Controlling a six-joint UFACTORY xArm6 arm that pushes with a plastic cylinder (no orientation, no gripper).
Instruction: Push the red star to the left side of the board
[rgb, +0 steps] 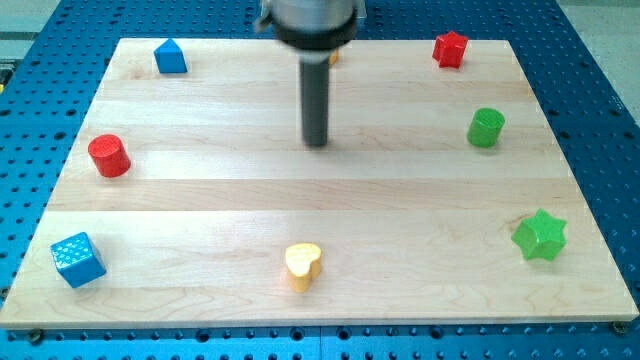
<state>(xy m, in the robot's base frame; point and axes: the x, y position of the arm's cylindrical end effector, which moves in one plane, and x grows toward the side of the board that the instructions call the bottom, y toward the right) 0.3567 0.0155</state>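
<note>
A robot arm's dark rod stands over the upper middle of a pale wooden desk (330, 250), my tip (317, 143) resting on bare wood with no block touching it. The arm carries no gripper, so there is nothing to report as wide, narrow or holding — the rod's end is the only working part.

The red star (450, 48), the block the task names, sits at the view's top right corner of the desk, well apart from my tip and up and to the view's right of it. By the look of things the push has not yet begun; the step in hand appears to be the approach. The next move would seem to call for bringing my tip round to the star's right-hand side, then driving leftward along the top edge — where a small orange block (333, 57), mostly hidden behind the rod, and a blue block (170, 57) with a peaked top lie in or near that line.

Elsewhere: a green cylinder (486, 128) and a green star (540, 236) on the view's right, a yellow heart (303, 266) at bottom centre, a red cylinder (108, 156) and a blue cube (77, 260) on the left.

No containers are in view.
</note>
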